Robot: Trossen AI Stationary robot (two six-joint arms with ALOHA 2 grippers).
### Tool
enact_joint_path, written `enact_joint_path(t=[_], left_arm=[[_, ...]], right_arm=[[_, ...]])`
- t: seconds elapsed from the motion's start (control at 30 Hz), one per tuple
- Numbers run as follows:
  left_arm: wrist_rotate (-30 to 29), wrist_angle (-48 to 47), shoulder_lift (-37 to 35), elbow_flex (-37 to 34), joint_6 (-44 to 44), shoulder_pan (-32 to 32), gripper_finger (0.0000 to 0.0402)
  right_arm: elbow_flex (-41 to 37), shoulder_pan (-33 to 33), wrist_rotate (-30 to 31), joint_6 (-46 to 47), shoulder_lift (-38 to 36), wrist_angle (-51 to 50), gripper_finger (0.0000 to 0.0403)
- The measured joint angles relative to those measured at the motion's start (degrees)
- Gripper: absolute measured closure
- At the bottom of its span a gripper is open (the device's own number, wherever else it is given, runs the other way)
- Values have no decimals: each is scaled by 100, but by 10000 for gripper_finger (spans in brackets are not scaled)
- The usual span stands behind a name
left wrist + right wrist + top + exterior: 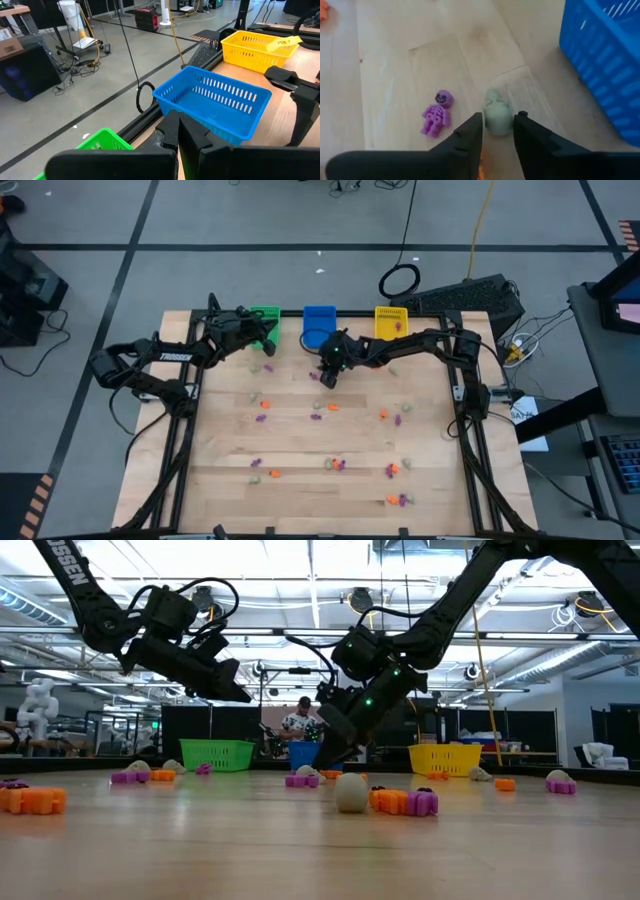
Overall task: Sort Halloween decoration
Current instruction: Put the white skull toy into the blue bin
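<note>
The right gripper (498,131) hangs low over the table (300,445) near its far edge, just in front of the blue bin (318,322), its fingers part open at a pale skull trinket (497,116). A purple skeleton trinket (436,114) lies on the wood just beside it. The left gripper (177,132) hovers by the green bin (266,318) at the far edge, fingers pressed together. Orange, purple and pale trinkets (330,464) lie scattered across the middle and near part of the table
</note>
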Motion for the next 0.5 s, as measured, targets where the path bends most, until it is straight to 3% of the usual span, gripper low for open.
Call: enact_joint_path(t=[0.2, 0.5], left_arm=[[0, -1, 0, 0, 0, 0, 394], [0, -1, 0, 0, 0, 0, 394]], right_arm=[[0, 2, 7, 119, 0, -5, 303], [226, 81, 33, 352, 0, -312, 230]])
